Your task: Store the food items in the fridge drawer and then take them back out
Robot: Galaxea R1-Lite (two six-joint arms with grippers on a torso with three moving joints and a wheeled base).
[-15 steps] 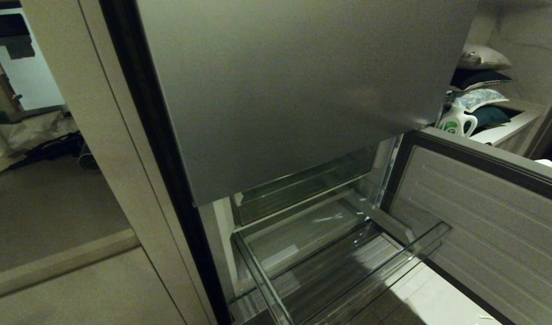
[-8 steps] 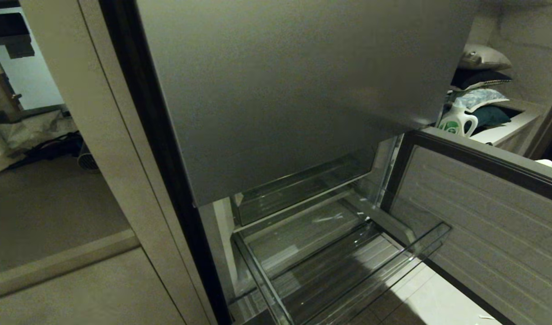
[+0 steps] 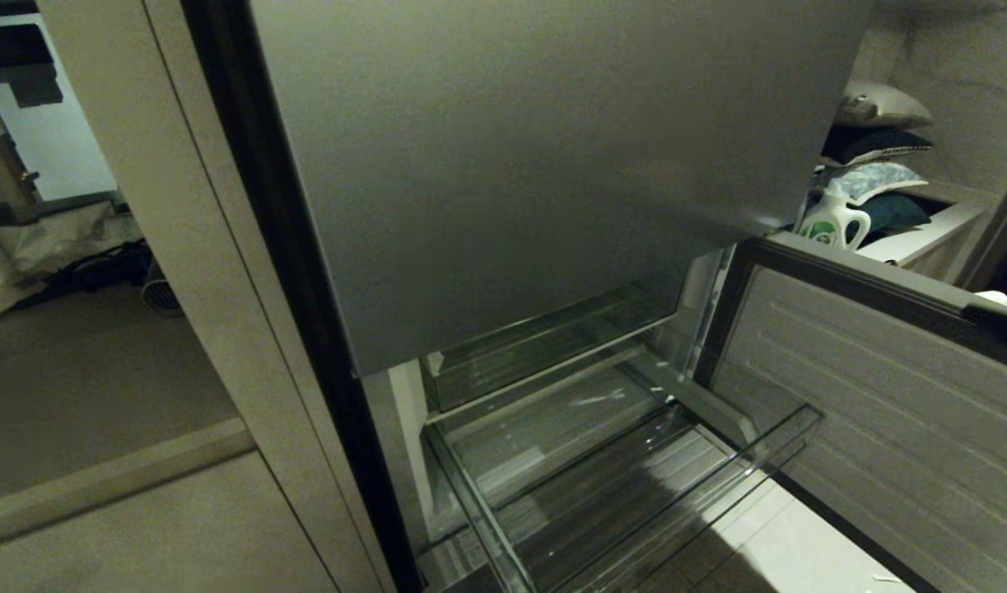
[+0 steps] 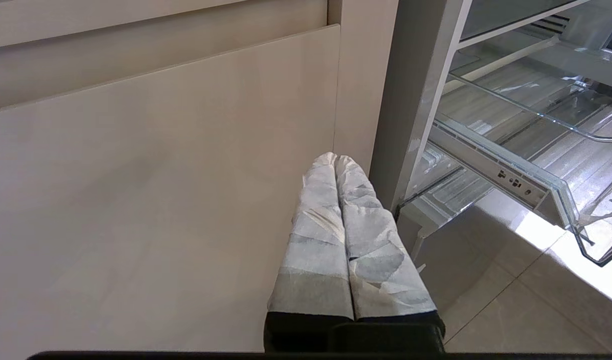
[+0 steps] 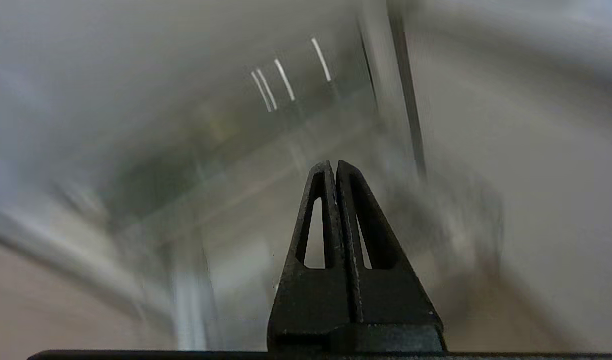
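Note:
The fridge drawer (image 3: 742, 461) is a wide clear plastic tray with a ribbed floor. It stands pulled out below the grey upper door (image 3: 511, 165), and nothing lies in it. Its side rail and front corner also show in the left wrist view (image 4: 561, 185). The food items are out of view. My left gripper (image 4: 336, 157) is shut and empty. Its cloth-wrapped fingers (image 4: 316, 240) hang beside the beige cabinet panel (image 4: 160, 175), left of the fridge. My right gripper (image 5: 333, 164) is shut with nothing in it, against a streaked background. Neither gripper shows in the head view.
The lower fridge door (image 3: 882, 412) stands swung open on the right, its ribbed inner face towards the drawer. A white-and-green detergent jug (image 3: 832, 222) and stacked cushions (image 3: 878, 148) sit on a shelf behind it. Pale floor tiles (image 4: 511, 310) lie under the drawer.
A dark shape has come in at the head view's right edge, over the open door's top. Drawer and doors stand as before.

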